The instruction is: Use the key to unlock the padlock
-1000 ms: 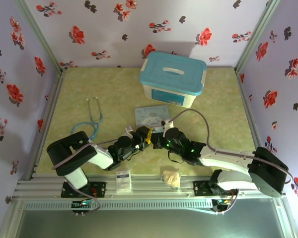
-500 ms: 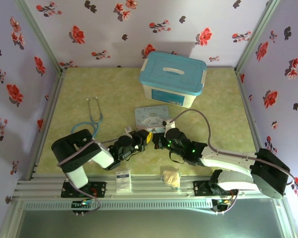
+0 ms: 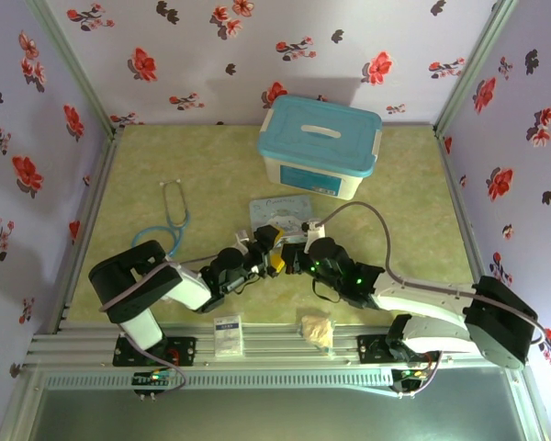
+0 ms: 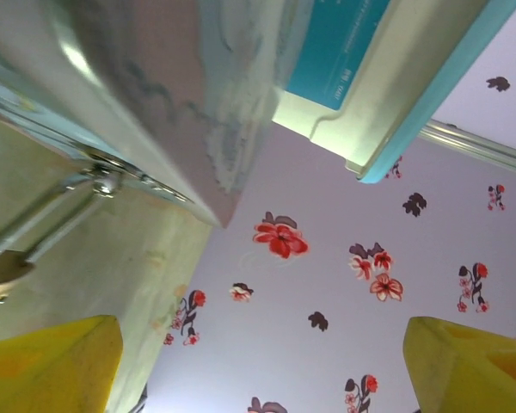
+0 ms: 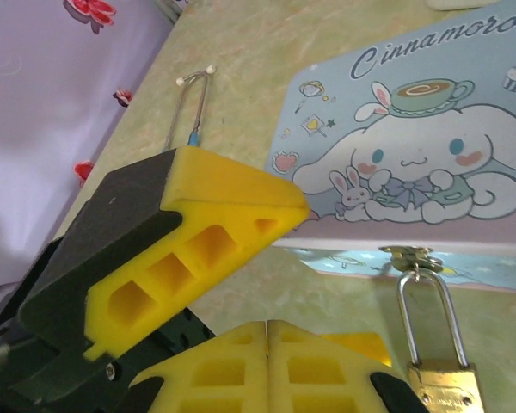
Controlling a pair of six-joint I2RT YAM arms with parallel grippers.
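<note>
Presently, padlock (image 5: 440, 383): we find its shackle through the clasp (image 5: 410, 255) on the edge of the cartoon tin (image 5: 396, 146).
Left gripper (image 4: 258, 370): jaws spread wide, holding nothing, just beside the tin.
Right gripper (image 5: 267, 331): pads pressed together near the tin's clasp; contents, we cannot tell.

Tin lid (image 5: 396, 163): curly blue word "Cinnamoro", rest cut off at the pic edge. Blue sticker (image 4: 335, 43) on the box (image 4: 387, 103): tiny white print, too blurry to read. White pack (image 3: 228, 333) at the table's (image 3: 395, 184) near edge: dark label, too small to read.
</note>
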